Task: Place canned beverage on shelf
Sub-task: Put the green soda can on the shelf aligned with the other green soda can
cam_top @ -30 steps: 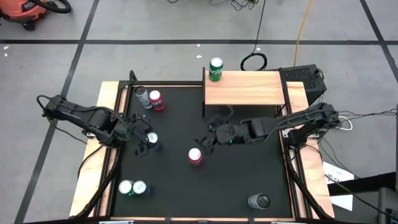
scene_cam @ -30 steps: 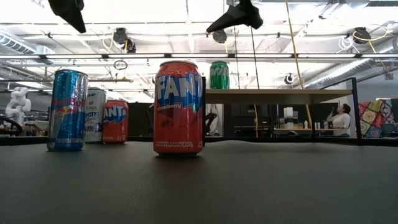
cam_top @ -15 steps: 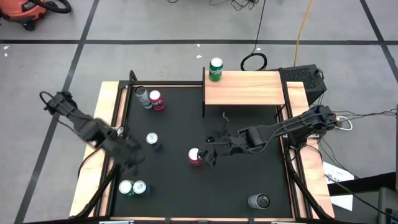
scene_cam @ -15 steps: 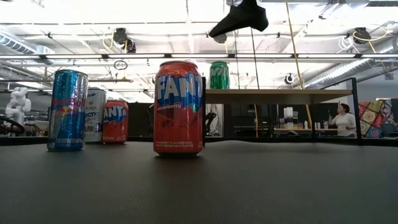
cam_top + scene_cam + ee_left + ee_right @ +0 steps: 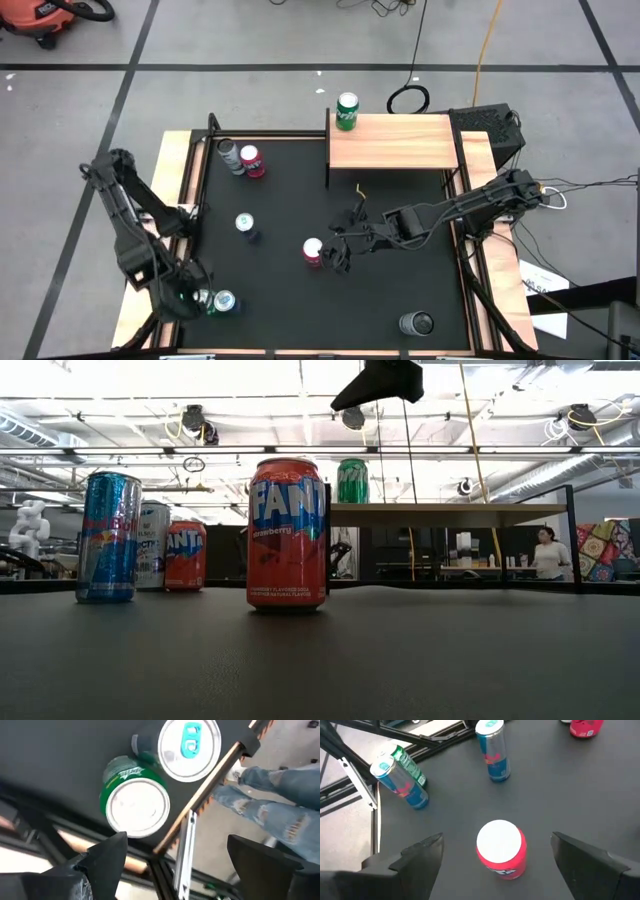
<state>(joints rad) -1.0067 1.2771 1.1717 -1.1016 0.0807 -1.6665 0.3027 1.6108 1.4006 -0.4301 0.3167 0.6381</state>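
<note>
A red Fanta can stands upright on the black mat; it also shows in the low view. My right gripper is open just to the can's right. In the right wrist view its fingers stand on either side of the can without touching it. The wooden shelf stands at the far edge with a green can on its far left corner. My left gripper is open over the near left corner, above a green can and a blue-topped can.
A silver can and a red can stand at the far left. A blue Red Bull can stands left of centre and a dark can at the near right. A person's legs stand beside the table's edge.
My left arm has swung from the table's left middle toward the near left corner and now hangs over the two cans there. My right gripper has moved toward the near edge, closer to the red Fanta can. No can has moved.
</note>
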